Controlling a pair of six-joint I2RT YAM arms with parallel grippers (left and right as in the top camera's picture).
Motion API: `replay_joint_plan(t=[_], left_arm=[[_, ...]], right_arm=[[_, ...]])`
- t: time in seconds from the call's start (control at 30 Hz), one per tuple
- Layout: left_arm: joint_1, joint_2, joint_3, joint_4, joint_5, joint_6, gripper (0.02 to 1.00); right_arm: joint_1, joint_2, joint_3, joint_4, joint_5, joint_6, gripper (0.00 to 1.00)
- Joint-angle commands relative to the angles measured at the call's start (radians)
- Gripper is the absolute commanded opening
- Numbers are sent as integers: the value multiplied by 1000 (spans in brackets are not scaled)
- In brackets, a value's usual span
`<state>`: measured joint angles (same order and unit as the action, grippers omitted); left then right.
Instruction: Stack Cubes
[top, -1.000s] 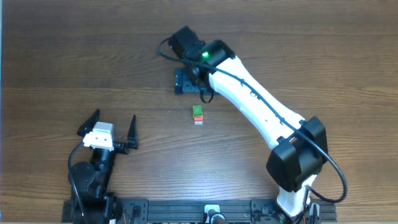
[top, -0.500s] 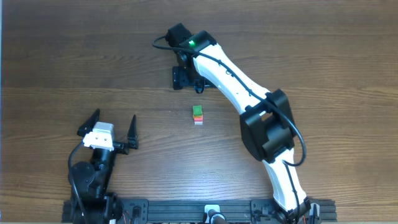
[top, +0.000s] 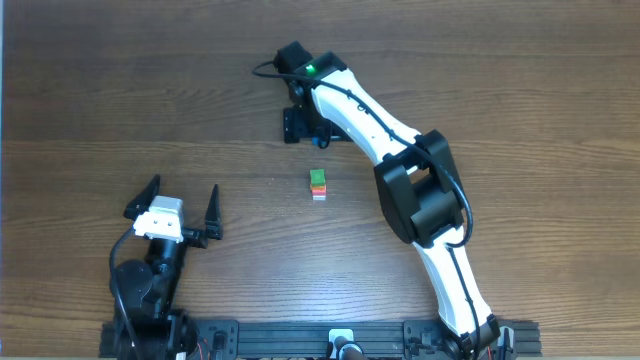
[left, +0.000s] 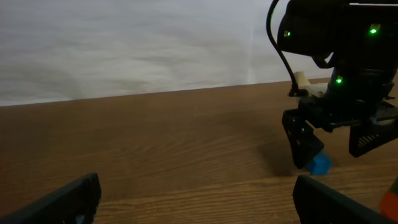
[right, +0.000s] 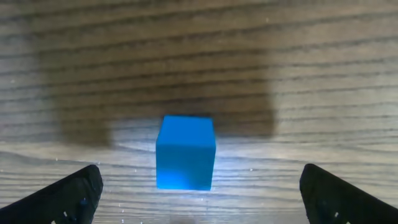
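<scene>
Fingers (right: 74, 193) of our right gripper (top: 305, 125) stand wide apart, the blue cube (right: 185, 152) between them and untouched, on the tabletop (top: 100, 80) in the upper middle of the top view. Below it, at centre, we see a small stack (top: 318, 184) (green on top). Our left gripper (top: 185, 186), lower left, is spread wide too, holding nothing.

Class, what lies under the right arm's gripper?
A small blue cube rests on the brown wooden table beneath the right gripper, between its open jaws and clear of both. The cube's base and far faces are hidden.
</scene>
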<state>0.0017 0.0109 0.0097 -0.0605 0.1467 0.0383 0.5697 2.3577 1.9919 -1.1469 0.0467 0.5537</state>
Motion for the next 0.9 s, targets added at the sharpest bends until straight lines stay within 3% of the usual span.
replay_joint_plan(t=[0.03, 0.6, 0.9], left_arm=[[5, -4, -4, -3, 10, 14, 1000], [5, -4, -4, -3, 10, 14, 998], [5, -4, -4, -3, 10, 14, 1000]], right_arm=[[-11, 13, 24, 5, -6, -11, 985], [-11, 43, 22, 18, -21, -13, 869], [-7, 46, 22, 37, -24, -13, 520]])
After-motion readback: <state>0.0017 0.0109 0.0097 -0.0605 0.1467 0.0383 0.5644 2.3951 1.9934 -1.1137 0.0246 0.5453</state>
